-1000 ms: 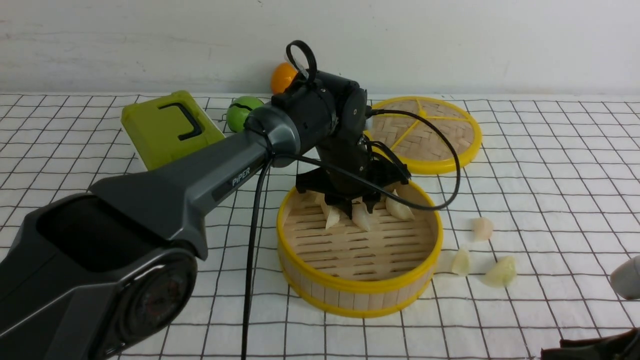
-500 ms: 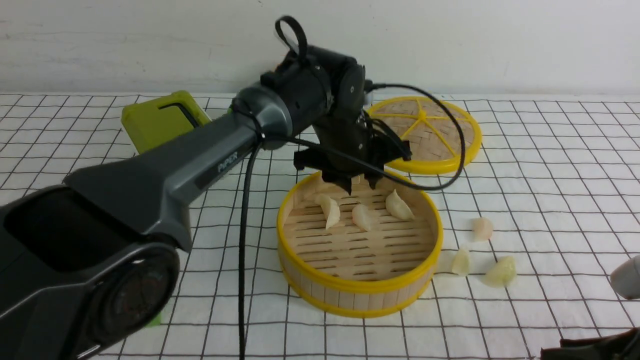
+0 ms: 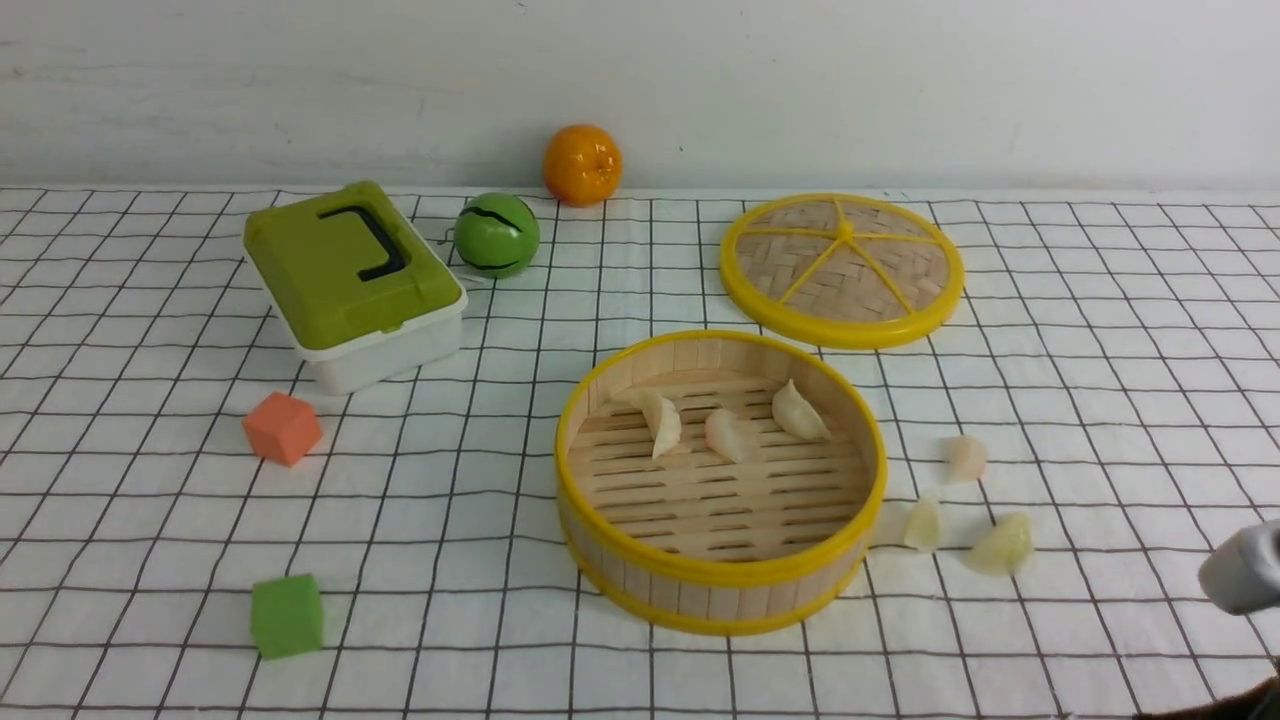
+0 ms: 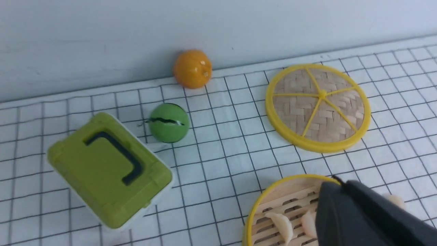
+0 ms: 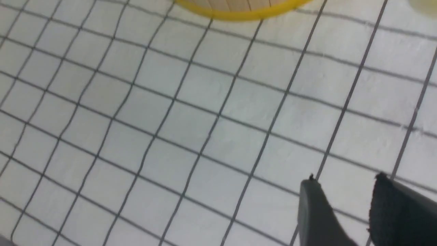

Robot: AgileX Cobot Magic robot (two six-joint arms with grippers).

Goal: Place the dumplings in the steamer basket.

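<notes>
The steamer basket [image 3: 720,572] stands mid-table. Three dumplings lie on its slatted floor [image 3: 662,420] [image 3: 727,435] [image 3: 798,410]. Three more lie on the cloth to its right [image 3: 965,457] [image 3: 923,522] [image 3: 1000,545]. My left gripper [image 4: 336,182] is shut and empty, high up and drawn back from the basket's [image 4: 273,191] far rim; it is out of the front view. My right gripper [image 5: 344,181] is open and empty over bare cloth on the near side of the basket [image 5: 239,12]; in the front view only a grey piece of that arm [image 3: 1240,575] shows.
The flat woven lid [image 3: 842,268] lies behind the basket. A green-lidded box [image 3: 350,275], a green ball [image 3: 496,234] and an orange [image 3: 581,164] sit at the back left. An orange cube [image 3: 282,427] and a green cube [image 3: 286,614] lie front left.
My left arm has risen out of the basket and drawn back out of the front view. Three dumplings stay in the basket. The right arm has barely moved.
</notes>
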